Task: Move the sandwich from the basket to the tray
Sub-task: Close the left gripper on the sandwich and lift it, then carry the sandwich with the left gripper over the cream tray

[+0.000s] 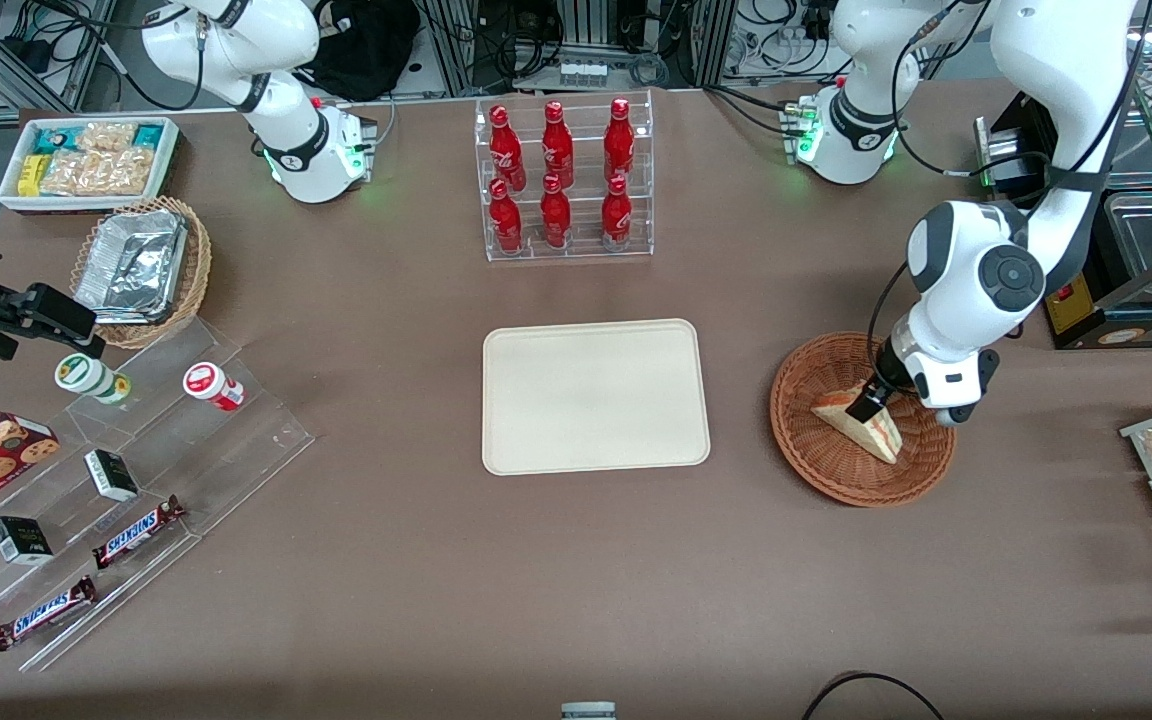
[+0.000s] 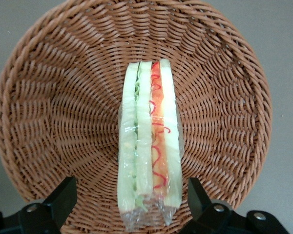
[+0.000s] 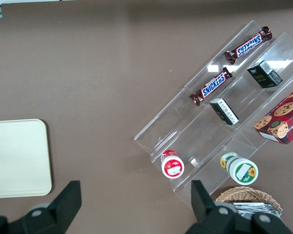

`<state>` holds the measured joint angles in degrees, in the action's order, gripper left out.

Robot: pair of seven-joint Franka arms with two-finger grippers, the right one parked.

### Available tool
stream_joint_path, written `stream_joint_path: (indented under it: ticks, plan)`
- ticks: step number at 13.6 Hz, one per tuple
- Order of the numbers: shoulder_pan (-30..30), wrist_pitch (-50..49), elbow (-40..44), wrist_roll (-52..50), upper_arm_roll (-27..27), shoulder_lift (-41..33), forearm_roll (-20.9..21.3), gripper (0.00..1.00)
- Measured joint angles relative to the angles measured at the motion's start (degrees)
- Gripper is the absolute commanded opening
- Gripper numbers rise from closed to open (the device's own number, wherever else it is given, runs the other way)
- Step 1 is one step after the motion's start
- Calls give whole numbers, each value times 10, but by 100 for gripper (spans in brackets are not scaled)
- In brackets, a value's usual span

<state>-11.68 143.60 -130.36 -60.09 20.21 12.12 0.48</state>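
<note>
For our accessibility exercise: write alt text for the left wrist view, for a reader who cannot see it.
A wrapped sandwich lies in a round wicker basket, its green and red filling edge facing the camera. The open gripper is above it, one of its black fingers on each side, neither touching.

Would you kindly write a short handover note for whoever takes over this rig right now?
Gripper: open, still above the basket, fingers apart on either side of the sandwich, no grip yet.
Sandwich: in the basket, standing on edge, plastic-wrapped.
Tray: bare, beside the basket, toward the parked arm's end.
Done: approach.
Left: lower, close on the sandwich, lift, carry to the tray, release.
</note>
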Motion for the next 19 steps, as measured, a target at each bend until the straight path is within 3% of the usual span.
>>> stream_joint_path:
  ticks: [1,2,3,4,5,7,11,15,19]
  plan:
    - [0,8,0,0,0,6,0,96]
    - [0,15,0,0,0,12,0,78]
    - [0,21,0,0,0,17,0,48]
    - [0,25,1,0,0,21,0,25]
    - [0,27,1,0,0,25,0,14]
    - [0,29,5,0,0,26,0,9]
    - [0,-8,36,1,1,20,1,9]
    - [13,-215,141,10,10,-10,2,9]
    - [96,-372,251,10,12,-19,2,8]
